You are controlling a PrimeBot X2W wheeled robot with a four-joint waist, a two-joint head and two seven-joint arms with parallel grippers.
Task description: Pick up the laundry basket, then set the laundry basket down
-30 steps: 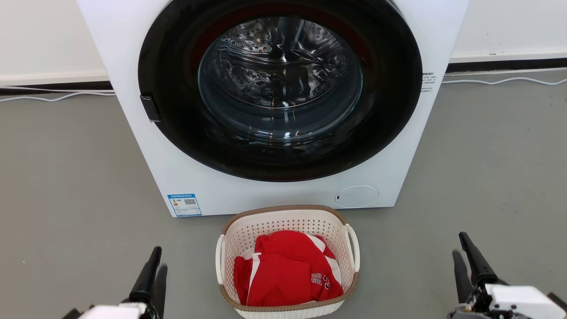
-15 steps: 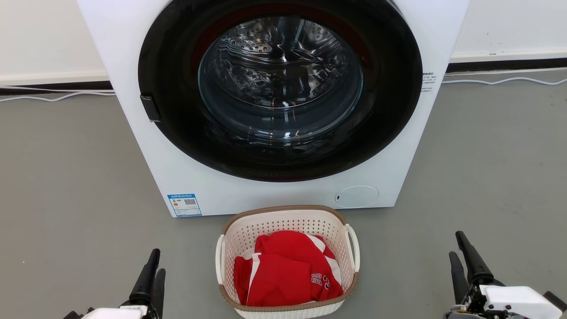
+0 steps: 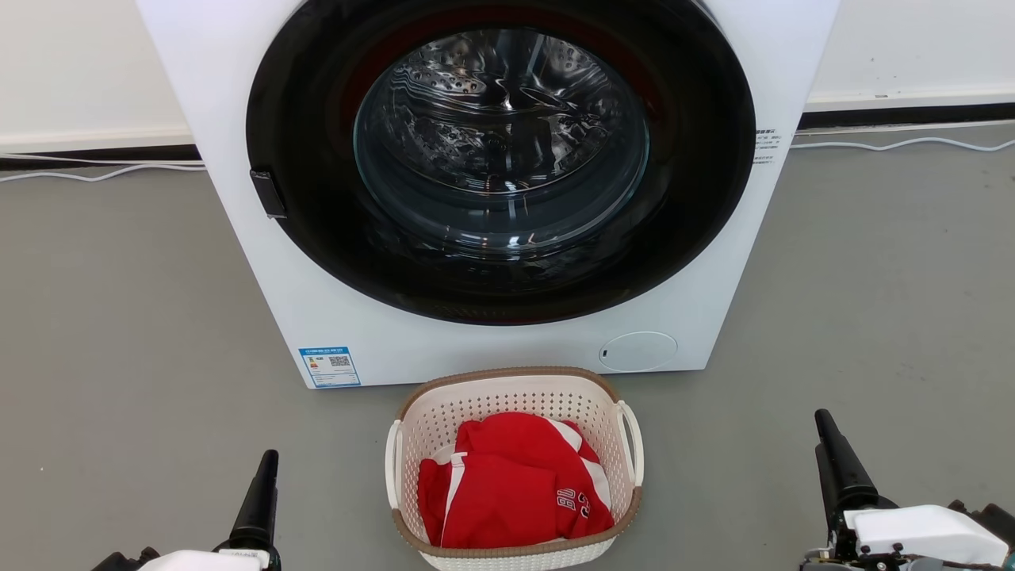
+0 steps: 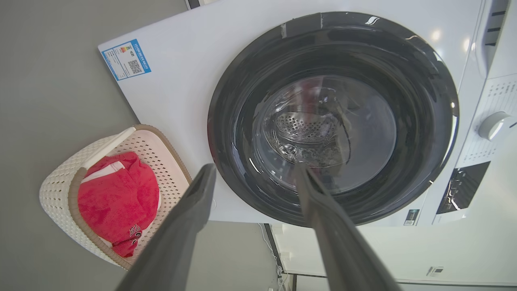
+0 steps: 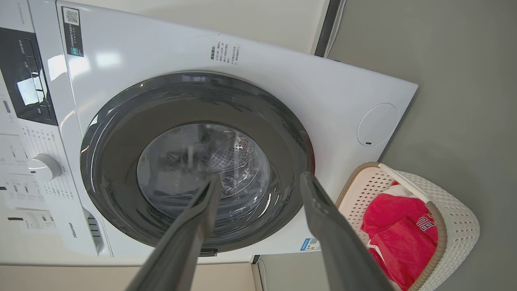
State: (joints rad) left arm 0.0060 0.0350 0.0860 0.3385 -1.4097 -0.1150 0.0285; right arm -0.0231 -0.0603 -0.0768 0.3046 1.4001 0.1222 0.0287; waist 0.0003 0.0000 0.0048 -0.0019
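The laundry basket (image 3: 507,394) is cream-white and perforated with a brown rim. It stands on the grey floor just in front of the washing machine and holds a red garment (image 3: 515,484). My left gripper (image 3: 258,500) hovers to the basket's left, well apart from its white handle. My right gripper (image 3: 836,468) hovers further off on the right. The left wrist view shows the left gripper (image 4: 255,167) open and empty, with the basket (image 4: 60,178) off to the side. In the right wrist view the right gripper (image 5: 260,178) is open and empty too, the basket (image 5: 456,214) at lower right.
The white washing machine (image 3: 317,301) stands right behind the basket, its round glass door (image 3: 499,143) shut. A white cable (image 3: 896,145) runs along the wall's foot. Grey floor spreads on both sides of the basket.
Both grippers have turned a little, so the head view now shows one finger of each. The left gripper has shifted slightly. The basket has not moved.
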